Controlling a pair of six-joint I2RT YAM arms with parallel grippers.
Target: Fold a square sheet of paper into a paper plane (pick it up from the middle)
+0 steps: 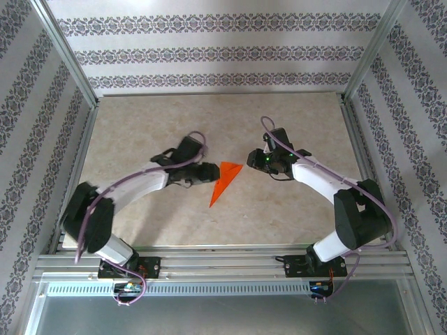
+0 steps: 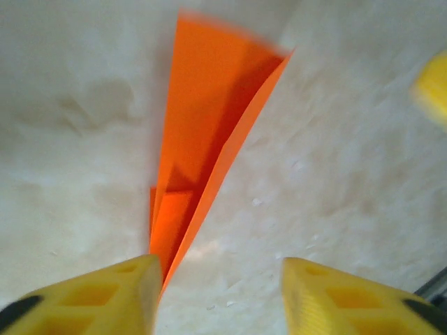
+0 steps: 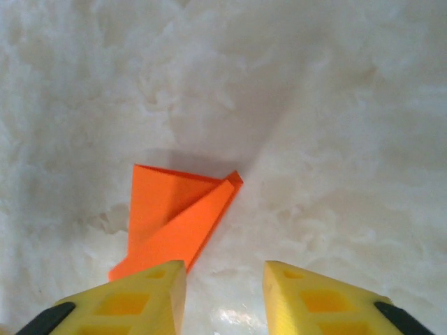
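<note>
Orange-red paper folded into a slim dart, the paper plane point(image 1: 225, 183), is seen lying on the marbled beige table point(image 1: 140, 125) near its middle, between the two grippers. Its wide end is turned toward the far side and its sharp tip toward the near edge. The left gripper point(image 1: 211, 173) is placed just beside the plane's left edge, and the right gripper point(image 1: 253, 159) just beside its wide far corner.

In the left wrist view the yellow fingers point(image 2: 105, 293) are spread apart with bare table between them. One end of the plane is met by the inner edge of the finger at the picture's left, but nothing is clamped. The folded layers are seen standing slightly open along the crease.

In the right wrist view the fingers are likewise parted and nothing is grasped. The plane lies flat ahead, its near part hidden behind the finger at the picture's left.
</note>
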